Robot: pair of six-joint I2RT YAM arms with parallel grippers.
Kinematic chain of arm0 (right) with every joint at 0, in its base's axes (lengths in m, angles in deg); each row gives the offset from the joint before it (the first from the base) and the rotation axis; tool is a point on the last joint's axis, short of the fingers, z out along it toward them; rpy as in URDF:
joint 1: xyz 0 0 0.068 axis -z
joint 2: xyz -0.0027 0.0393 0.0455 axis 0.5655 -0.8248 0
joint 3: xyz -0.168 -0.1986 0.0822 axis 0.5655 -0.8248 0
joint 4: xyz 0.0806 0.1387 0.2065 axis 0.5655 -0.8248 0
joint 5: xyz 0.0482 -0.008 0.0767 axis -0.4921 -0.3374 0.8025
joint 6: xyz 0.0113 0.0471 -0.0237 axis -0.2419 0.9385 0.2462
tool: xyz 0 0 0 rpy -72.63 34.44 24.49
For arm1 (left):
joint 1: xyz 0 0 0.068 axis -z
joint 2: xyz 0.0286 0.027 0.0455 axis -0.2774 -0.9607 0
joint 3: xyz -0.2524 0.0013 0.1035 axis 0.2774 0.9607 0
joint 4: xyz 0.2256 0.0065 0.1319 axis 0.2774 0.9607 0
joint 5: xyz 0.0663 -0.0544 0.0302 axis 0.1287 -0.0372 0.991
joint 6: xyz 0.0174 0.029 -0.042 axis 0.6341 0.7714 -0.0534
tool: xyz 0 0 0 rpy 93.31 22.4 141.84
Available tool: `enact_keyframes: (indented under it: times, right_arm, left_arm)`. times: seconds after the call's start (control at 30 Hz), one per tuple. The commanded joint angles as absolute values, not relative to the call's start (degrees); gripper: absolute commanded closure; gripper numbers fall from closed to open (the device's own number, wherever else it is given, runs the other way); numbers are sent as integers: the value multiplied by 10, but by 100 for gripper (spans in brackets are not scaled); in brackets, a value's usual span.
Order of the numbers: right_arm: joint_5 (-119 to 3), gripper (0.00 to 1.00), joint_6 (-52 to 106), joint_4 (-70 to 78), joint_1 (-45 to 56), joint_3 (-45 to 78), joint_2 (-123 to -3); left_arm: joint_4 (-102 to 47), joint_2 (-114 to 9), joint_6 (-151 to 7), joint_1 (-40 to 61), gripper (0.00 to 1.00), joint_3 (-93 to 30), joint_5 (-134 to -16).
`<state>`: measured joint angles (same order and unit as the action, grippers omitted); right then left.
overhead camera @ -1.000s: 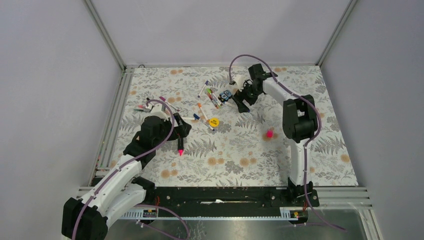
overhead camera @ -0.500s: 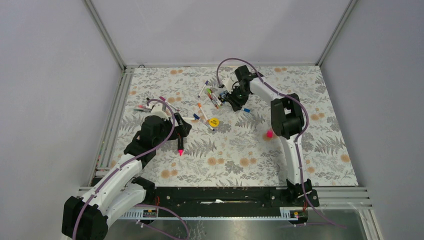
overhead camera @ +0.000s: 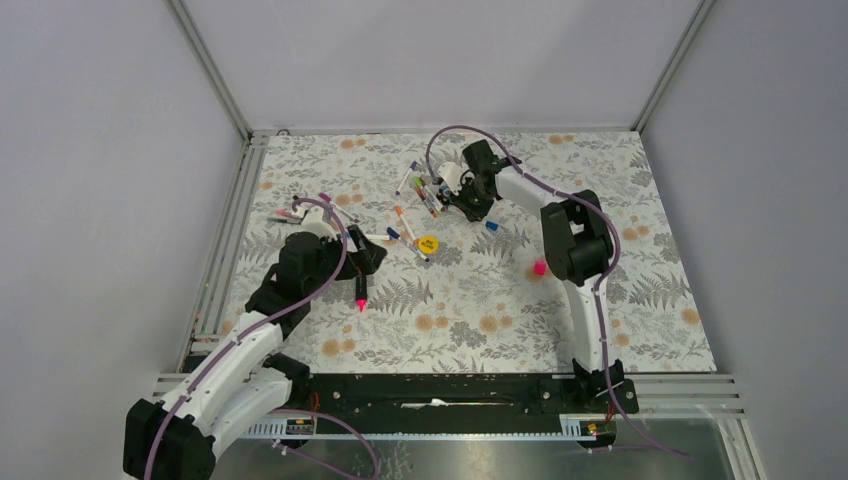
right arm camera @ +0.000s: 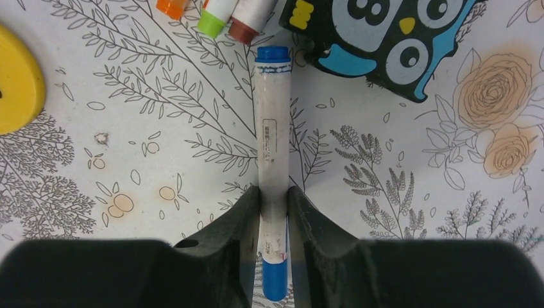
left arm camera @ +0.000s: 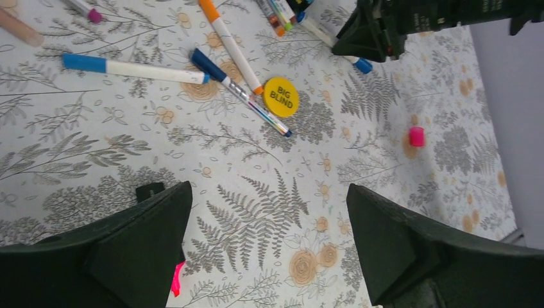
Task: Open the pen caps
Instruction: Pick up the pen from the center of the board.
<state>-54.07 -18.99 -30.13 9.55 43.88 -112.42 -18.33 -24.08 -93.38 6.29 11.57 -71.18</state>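
Our right tool (right arm camera: 274,208) has swung left and closed from wide onto the white-barrelled marker pen with blue ends (right arm camera: 271,141) lying at the far middle of the floral worktop (overhead camera: 480,300), so we judge cap-pulling can start, while our left tool (left arm camera: 269,199) gapes empty.

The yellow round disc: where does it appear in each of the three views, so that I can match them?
Top external: the yellow disc lies centrally, just nearer than the clustered pens.
Left wrist: upper middle, reading BIG BLIND.
Right wrist: cut by the left edge.
Shared landmark: the white pen with blue ends, between the right gripper's fingers; its blue end shows from above and from the left wrist.
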Motion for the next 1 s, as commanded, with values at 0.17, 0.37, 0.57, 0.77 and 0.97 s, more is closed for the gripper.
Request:
enact_keyframes:
  times: [0.17,0.37,0.57,0.77,0.97]
  right_arm:
    - [-635,75,-192,-263,57,296,-1089]
    - [-631,100,-161,-268,54,287,-1066]
    - [-569,100,-120,-267,56,250,-983]
    - [-469,100,-86,-266,65,183,-879]
    - [-313,100,-39,-247,116,103,-783]
  left_arm:
    - [-289,-233,-995,60,1,141,-813]
    - [-320,-236,-1026,60,1,153,-851]
    - [-429,-237,-1101,60,1,199,-909]
    - [-511,-263,-1141,81,1,213,-927]
    - [-542,-301,-1129,160,1,189,-877]
